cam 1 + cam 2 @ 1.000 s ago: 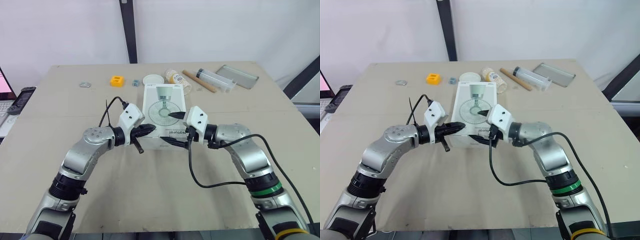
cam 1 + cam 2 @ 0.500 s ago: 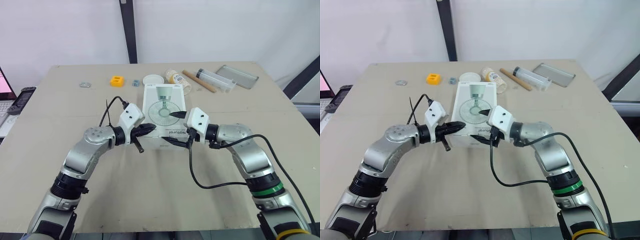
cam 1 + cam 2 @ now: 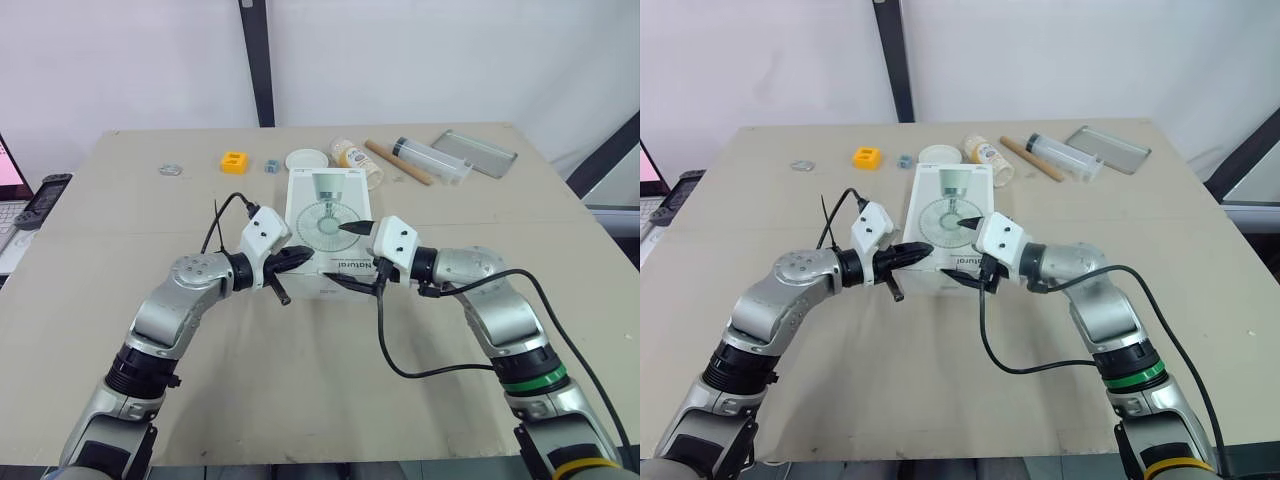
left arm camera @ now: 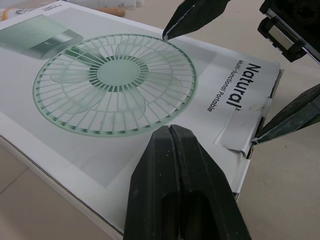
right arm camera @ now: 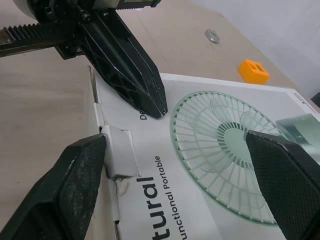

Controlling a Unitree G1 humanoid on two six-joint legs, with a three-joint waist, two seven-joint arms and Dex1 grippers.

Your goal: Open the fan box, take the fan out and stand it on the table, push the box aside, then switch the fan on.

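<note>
On the table (image 3: pixel 150 330) just ahead, the fan box (image 3: pixel 330 215) lies flat, long axis running away from me, near-end flap (image 4: pixel 240 131) facing me. My right fingers (image 5: pixel 280 175) spread wide astride that end, nearest the flap. My left fingers (image 4: pixel 155 175) are pressed together, tip on the lid.

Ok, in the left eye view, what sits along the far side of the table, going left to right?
metal ring → orange block → small grey piece → white round lid → pale jar → metal tray
</note>
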